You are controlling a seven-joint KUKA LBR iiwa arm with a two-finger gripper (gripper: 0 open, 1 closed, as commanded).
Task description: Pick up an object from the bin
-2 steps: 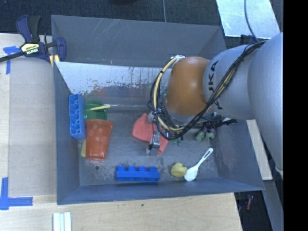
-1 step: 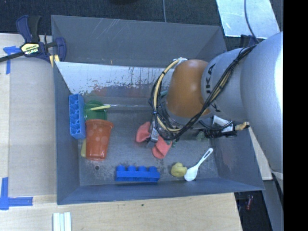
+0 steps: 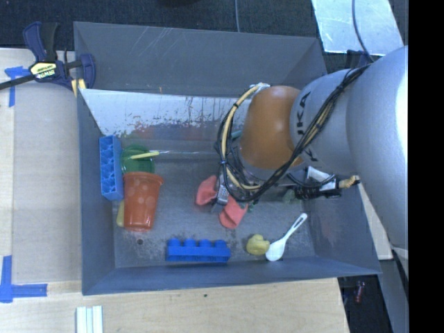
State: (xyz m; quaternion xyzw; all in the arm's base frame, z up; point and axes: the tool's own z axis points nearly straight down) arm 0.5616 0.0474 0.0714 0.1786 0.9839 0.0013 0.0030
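Observation:
My gripper [image 3: 223,193] reaches down in the middle of the bin, mostly hidden under the arm's orange cover. Its two pink-red fingertips stand apart, one showing on the left and the other below it toward the right. A white plastic spoon [image 3: 286,238] lies to the lower right, its bowl next to a small yellow-green lump [image 3: 257,244]. Along the front wall lies a blue toy brick [image 3: 198,250].
At the left wall stands a long blue brick [image 3: 109,166] on edge. Beside it lie an orange ribbed cup [image 3: 141,198] on its side and a green thing [image 3: 136,157] with a yellow stick. The arm covers the bin's right side.

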